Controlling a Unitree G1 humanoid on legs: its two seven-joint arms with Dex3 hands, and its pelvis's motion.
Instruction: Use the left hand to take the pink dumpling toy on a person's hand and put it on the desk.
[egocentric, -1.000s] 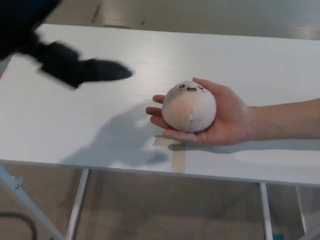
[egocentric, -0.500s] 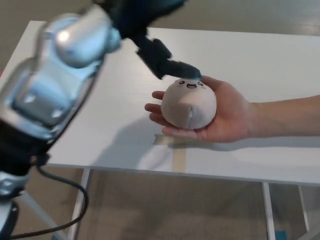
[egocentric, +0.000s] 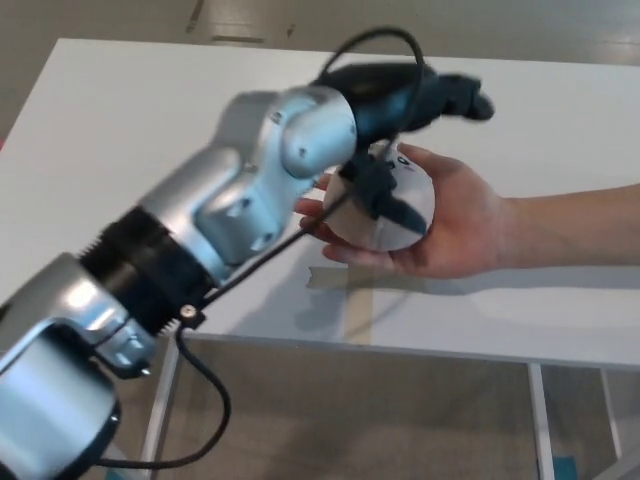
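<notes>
We're at the grasp step: left hand (egocentric: 400, 130) draped over the dumpling (egocentric: 405, 215) on the person's palm (egocentric: 460, 225), fingers spread, not clamped. Next we close, lift, then carry toward 9 o'clock onto the desk (egocentric: 120, 120).

The round, pale pink dumpling toy (egocentric: 403, 215) sits in the person's upturned palm (egocentric: 460, 225), directly beneath the left hand (egocentric: 400, 120), largely hidden by it.

Pale pink dumpling toy (egocentric: 408, 205), black left hand (egocentric: 400, 110) on a silver arm (egocentric: 250, 200), white desk (egocentric: 150, 110).
</notes>
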